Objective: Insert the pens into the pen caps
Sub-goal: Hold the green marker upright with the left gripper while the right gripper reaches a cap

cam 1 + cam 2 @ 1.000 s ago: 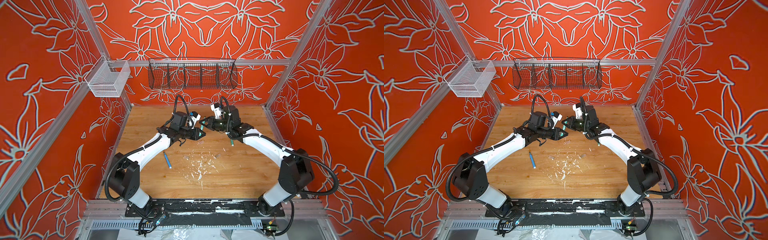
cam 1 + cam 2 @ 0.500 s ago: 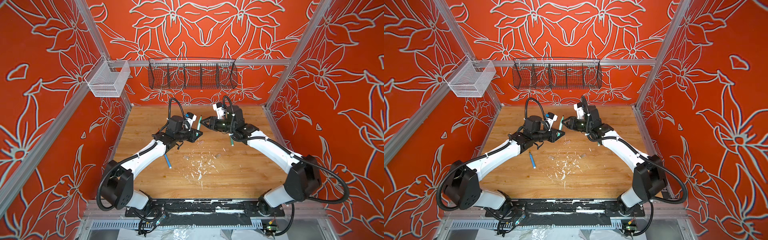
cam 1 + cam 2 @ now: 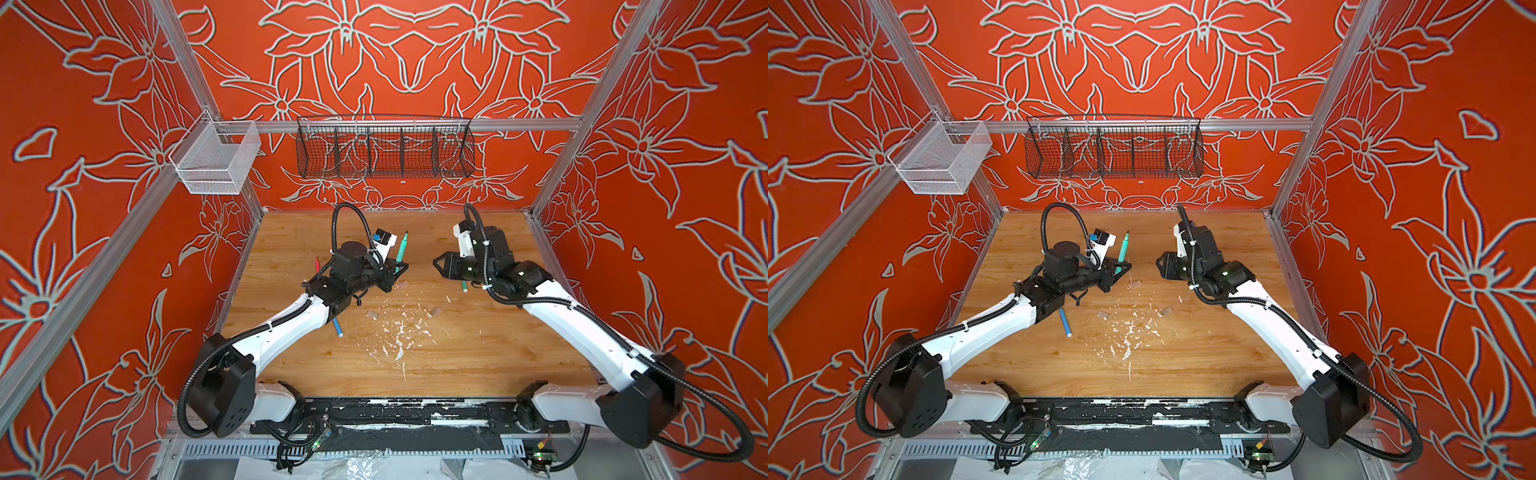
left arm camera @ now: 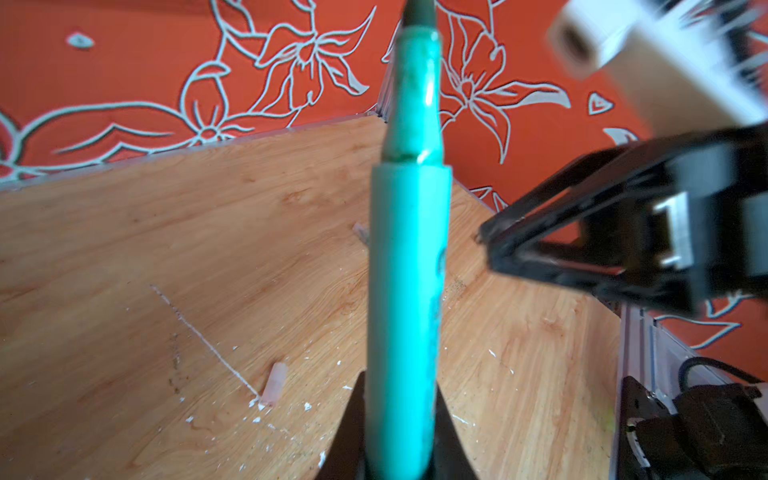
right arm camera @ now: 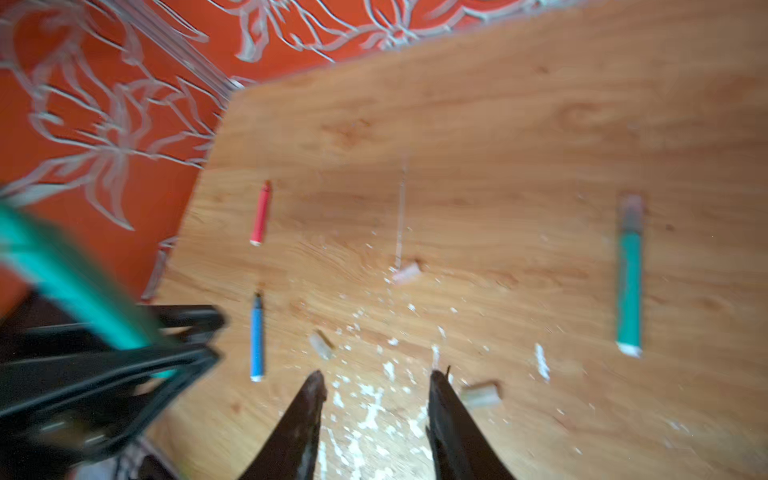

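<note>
The green pen (image 3: 401, 249) stands almost upright above the back half of the counter (image 3: 478, 353), pinched near its lower end by the left pincer (image 3: 397, 270), whose jaws are pressed against its barrel. In the left wrist view the green pen (image 4: 409, 270) rises from between the two dark fingers (image 4: 446, 419), and its dark tip is bare and uppermost. In both top views the right pincer (image 3: 438, 264) hangs at about the same height and faces the left one across a clear gap. In the right wrist view the right pincer (image 5: 376, 378) has its jaws spread with only the counter showing between them. The other pens lie flat on the wood. The blue pen (image 3: 337, 328) lies beside the left forearm, partly hidden under it, with its white end toward the front edge. Only a short piece of the red pen (image 3: 317, 264) shows behind the left wrist in a top view, while the right wrist view shows its whole length (image 5: 261, 214). The second green pen (image 5: 629, 282) lies well apart from those two. One of its ends is white; the other looks greyish and is too blurred to read. Three loose caps lie on the counter, apart from every pen. The first cap (image 3: 402, 284) is just in front of the left pincer. The second cap (image 3: 372, 315) and the third cap (image 3: 435, 311) lie at the two upper corners of a patch of white flecks (image 3: 399, 332).
</note>
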